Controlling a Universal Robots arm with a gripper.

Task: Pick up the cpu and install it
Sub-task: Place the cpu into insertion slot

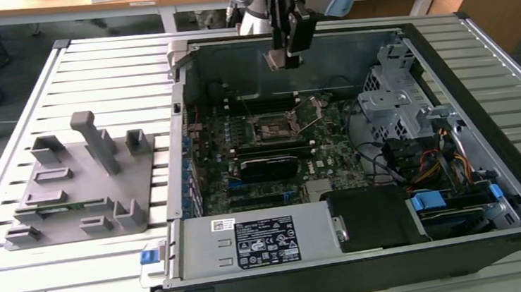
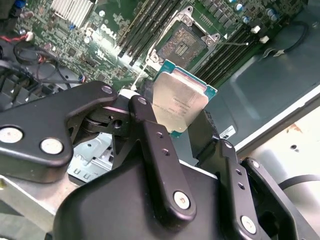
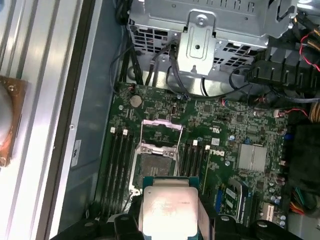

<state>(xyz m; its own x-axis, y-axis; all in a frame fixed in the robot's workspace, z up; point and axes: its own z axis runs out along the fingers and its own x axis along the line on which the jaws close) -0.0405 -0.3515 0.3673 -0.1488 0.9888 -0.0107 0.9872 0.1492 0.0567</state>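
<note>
Silver-grey cpu [image 2: 179, 102] is pinched by its edges in the pincer [image 2: 175, 119]. Open socket [image 2: 182, 42] lies below, well apart.

Table [image 1: 103, 68]: under computer case [image 1: 348, 283] and fixture block [image 1: 77, 204].
Fixture block: just beside the case, on the exterior view's left.
Motherboard [image 1: 332, 154]: flat on the case floor.
Socket [image 1: 276, 125]: near the board's middle, between slot rows.
Drive cage [image 1: 393, 95]: on the exterior view's right of the socket.
Power supply [image 1: 250, 242]: along the case's near wall.
Cpu [image 2: 180, 102]: held in gripper [image 2: 172, 112], above the board, apart from the socket, seemingly nearer the far wall.
</note>
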